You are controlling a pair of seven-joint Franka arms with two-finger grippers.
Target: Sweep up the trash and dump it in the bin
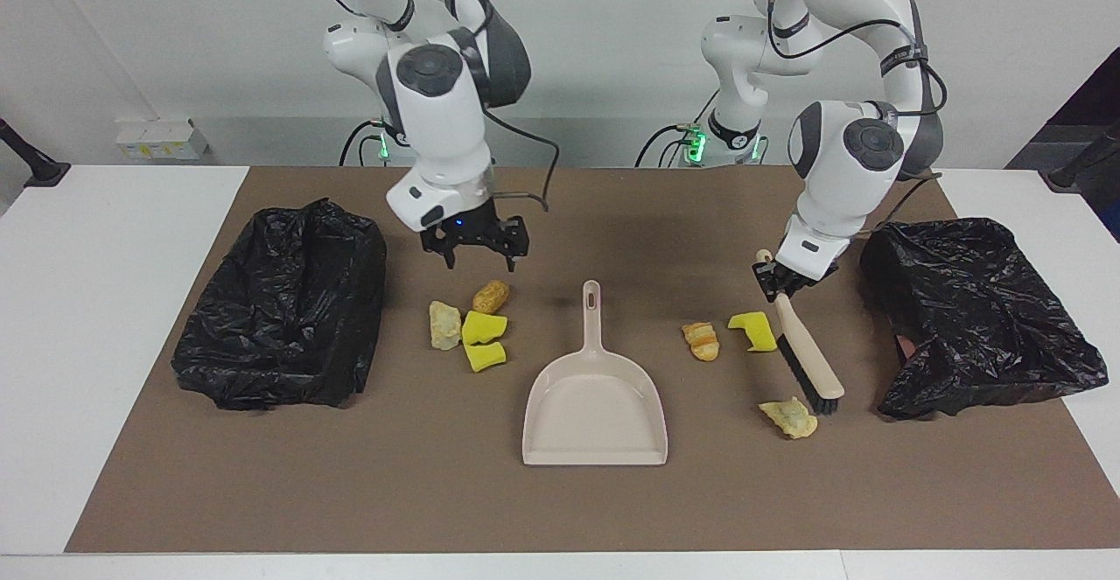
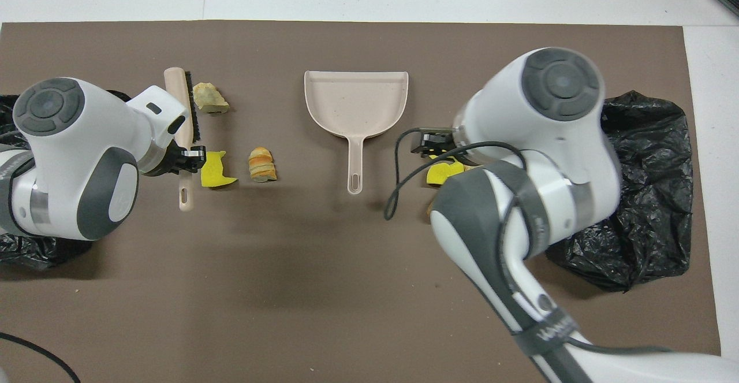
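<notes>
I read the left gripper [image 1: 781, 285] as clamped on the handle of the brush [image 1: 801, 344], low over the brown mat [image 1: 560, 492] at the left arm's end of the table. The brush slants away from the robots, with its bristle head held up off the mat. Three pieces of the trash lie around it: a yellow sponge chunk [image 1: 754, 331] just beside the handle, close to the gripper; an orange bread-like piece [image 1: 702, 340] a little farther toward the table's middle; and a pale beige lump [image 1: 790, 418] next to the bristle end, farther from the robots.

I see the right gripper [image 1: 478, 256] hanging with its fingers spread and nothing between them, over the mat just above the second cluster. That cluster holds a tan bread-like piece [image 1: 492, 296] closest below the gripper, two yellow sponge chunks [image 1: 483, 340] and a pale beige bit [image 1: 444, 324], all apart from the fingers.

The dustpan [image 1: 595, 409] lies flat between the two clusters, handle toward the robots, untouched. One bin lined with a black bag [image 1: 284, 304] stands at the right arm's end, and a second black bag [image 1: 971, 317] at the left arm's end.
</notes>
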